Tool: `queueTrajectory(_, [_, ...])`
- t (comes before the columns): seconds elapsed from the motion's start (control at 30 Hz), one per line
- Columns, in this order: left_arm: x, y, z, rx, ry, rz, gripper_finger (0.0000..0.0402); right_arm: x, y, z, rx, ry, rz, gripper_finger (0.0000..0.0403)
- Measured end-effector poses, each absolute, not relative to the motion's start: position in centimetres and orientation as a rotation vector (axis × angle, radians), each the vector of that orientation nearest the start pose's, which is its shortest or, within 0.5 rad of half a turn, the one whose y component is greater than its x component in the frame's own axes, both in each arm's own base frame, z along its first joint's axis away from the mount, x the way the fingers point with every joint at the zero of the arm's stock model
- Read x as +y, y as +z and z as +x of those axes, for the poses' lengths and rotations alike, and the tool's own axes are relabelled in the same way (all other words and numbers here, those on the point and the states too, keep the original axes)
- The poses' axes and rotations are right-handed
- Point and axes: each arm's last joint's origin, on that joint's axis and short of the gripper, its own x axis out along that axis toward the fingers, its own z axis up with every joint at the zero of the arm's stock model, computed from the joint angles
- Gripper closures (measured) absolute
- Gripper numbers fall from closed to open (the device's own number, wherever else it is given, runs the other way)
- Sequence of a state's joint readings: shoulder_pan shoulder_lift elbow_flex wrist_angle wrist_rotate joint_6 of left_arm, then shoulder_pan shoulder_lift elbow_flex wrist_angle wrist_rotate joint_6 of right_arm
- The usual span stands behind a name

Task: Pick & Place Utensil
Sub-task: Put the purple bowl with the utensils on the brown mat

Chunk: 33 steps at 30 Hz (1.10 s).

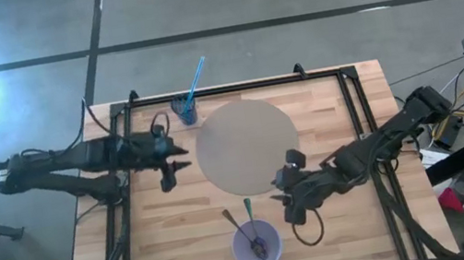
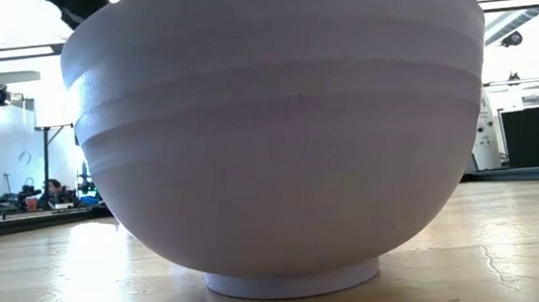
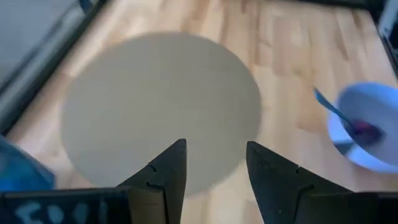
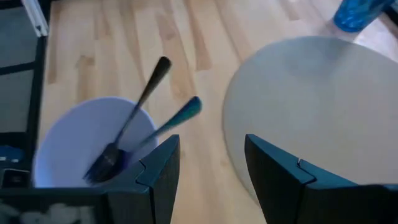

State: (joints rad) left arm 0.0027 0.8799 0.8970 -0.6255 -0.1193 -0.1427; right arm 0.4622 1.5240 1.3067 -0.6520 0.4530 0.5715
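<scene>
1. From above, a round mat sits mid-table and serves as my landmark. The left gripper hangs just off its left edge, empty. The right gripper hovers at its lower right edge. A lavender bowl below the mat holds 2 utensils: a dark spoon and a teal-handled utensil. A blue cup with a blue straw stands at the mat's upper left.
2. At table height, the bowl fills the view; nothing else of use shows.
3. The left wrist view shows that gripper's fingers spread apart over the mat, holding nothing.
4. The right wrist view shows its fingers parted and empty, between bowl and mat. The spoon and teal utensil cross, so I judge a grab could catch both or tip the light bowl.
</scene>
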Motion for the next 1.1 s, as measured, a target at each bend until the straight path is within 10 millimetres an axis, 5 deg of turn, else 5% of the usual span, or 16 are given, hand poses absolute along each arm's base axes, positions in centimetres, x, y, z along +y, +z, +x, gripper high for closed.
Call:
queueTrajectory(0.37, [-2.9, 31.0, 16.7, 0.666, 0.127, -0.155, 0.0243, 14.9, 30.9, 31.9, 0.931, -0.199, 0.261, 0.0225])
queueTrajectory(0.73, [-3.2, 30.6, 16.4, 0.712, 0.142, -0.156, 0.0243, 16.2, 28.4, 33.8, 1.085, -0.228, 0.572, 0.0225])
queueTrajectory(1.1, [-3.2, 30.5, 16.4, 0.717, 0.142, -0.143, 0.0243, 16.8, 25.7, 34.9, 1.164, -0.266, 0.601, 0.0225])
